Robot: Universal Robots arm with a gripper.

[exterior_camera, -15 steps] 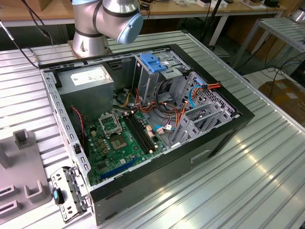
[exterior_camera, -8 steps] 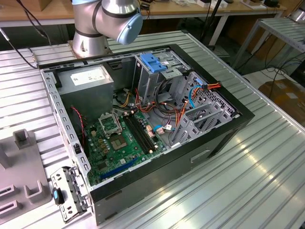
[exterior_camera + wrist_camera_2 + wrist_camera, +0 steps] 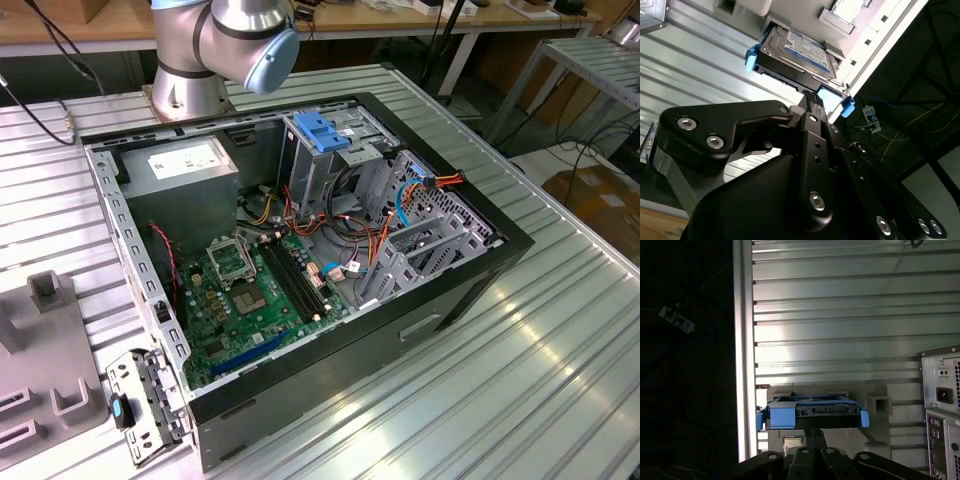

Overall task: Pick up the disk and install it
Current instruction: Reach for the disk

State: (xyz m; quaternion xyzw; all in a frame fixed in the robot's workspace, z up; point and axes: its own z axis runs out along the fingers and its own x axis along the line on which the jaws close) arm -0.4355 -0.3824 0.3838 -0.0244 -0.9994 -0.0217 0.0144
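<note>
Resting in a holder (image 3: 876, 407), disk (image 3: 796, 54) shows label (image 3: 810, 46) in the second wrist view, edge in the first wrist view; gripper (image 3: 811, 99) beside it, jaws together.

Nothing legible. The disk (image 3: 790, 52) has a white label (image 3: 810, 46) with a blue band, print too small to read. Same for the white sticker (image 3: 185, 160) on the grey box (image 3: 200, 188).

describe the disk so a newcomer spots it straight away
On the ribbed metal table, near the back of the computer case, stands a pale grey holder. The disk rests on it, just ahead of the gripper: a flat silver-grey drive with a white and blue label, the one thing there clipped in bright blue side rails.
</note>
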